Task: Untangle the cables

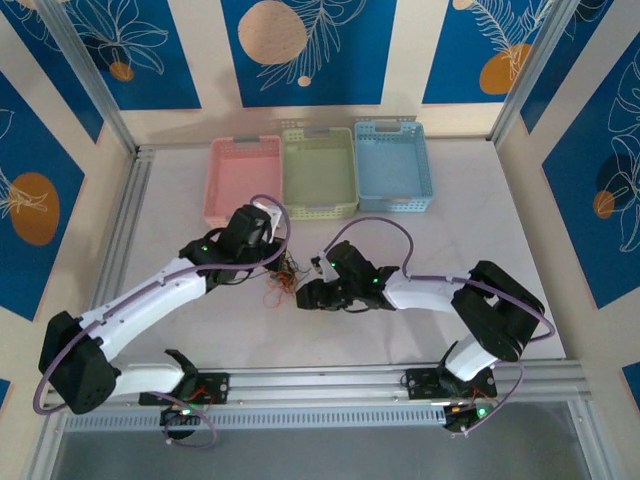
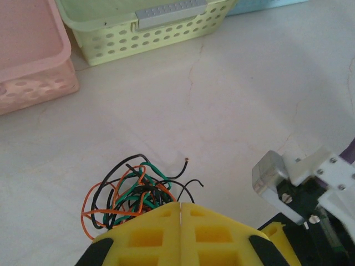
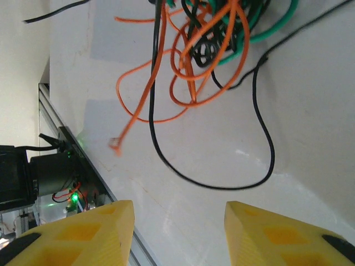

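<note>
The cables (image 1: pixel 283 280) form a small tangle of orange, green and black wires on the white table between the two arms. My left gripper (image 1: pixel 275 262) stands over the tangle; in its wrist view the yellow jaws (image 2: pixel 181 204) are pressed together, with the cables (image 2: pixel 127 194) running under their tips. My right gripper (image 1: pixel 305 295) sits just right of the tangle. Its yellow fingers (image 3: pixel 179 208) are wide apart with bare table between them. The cables (image 3: pixel 205 44) lie beyond it, and a long black loop (image 3: pixel 222 183) and an orange end (image 3: pixel 116 145) trail toward it.
Three baskets stand at the back: pink (image 1: pixel 215 200), green (image 1: pixel 320 210) and blue (image 1: pixel 395 205). The green basket (image 2: pixel 144 33) and pink basket (image 2: pixel 33 72) lie ahead of the left wrist. The right arm's head (image 2: pixel 299 188) is close at right. A metal rail (image 3: pixel 72 160) borders the table.
</note>
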`<action>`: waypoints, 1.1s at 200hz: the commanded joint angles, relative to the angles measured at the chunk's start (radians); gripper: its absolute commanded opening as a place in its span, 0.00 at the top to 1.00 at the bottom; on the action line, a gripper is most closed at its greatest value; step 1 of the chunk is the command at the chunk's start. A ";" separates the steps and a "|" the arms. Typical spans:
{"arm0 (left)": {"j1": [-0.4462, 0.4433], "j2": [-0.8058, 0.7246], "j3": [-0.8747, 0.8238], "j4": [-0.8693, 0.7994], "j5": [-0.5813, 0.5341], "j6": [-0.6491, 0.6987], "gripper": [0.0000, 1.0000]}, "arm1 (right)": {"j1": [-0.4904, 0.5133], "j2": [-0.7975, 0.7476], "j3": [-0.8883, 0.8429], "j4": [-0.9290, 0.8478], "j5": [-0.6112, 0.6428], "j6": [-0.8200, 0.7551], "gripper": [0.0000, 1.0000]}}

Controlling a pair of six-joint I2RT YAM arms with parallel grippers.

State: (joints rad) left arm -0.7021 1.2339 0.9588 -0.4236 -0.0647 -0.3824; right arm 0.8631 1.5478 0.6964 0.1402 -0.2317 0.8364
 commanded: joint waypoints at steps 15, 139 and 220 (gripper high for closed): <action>0.008 -0.028 -0.026 0.026 -0.027 0.016 1.00 | 0.022 0.024 0.075 -0.010 0.045 -0.092 0.52; 0.007 -0.046 -0.038 0.046 -0.024 0.020 1.00 | 0.072 0.117 0.178 -0.084 0.193 -0.200 0.56; 0.010 -0.052 -0.058 0.058 -0.049 0.022 1.00 | 0.109 0.115 0.159 -0.079 0.195 -0.192 0.57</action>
State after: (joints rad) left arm -0.7013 1.2022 0.9169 -0.3817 -0.0948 -0.3817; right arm 0.9588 1.6539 0.8566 0.0658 -0.0475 0.6540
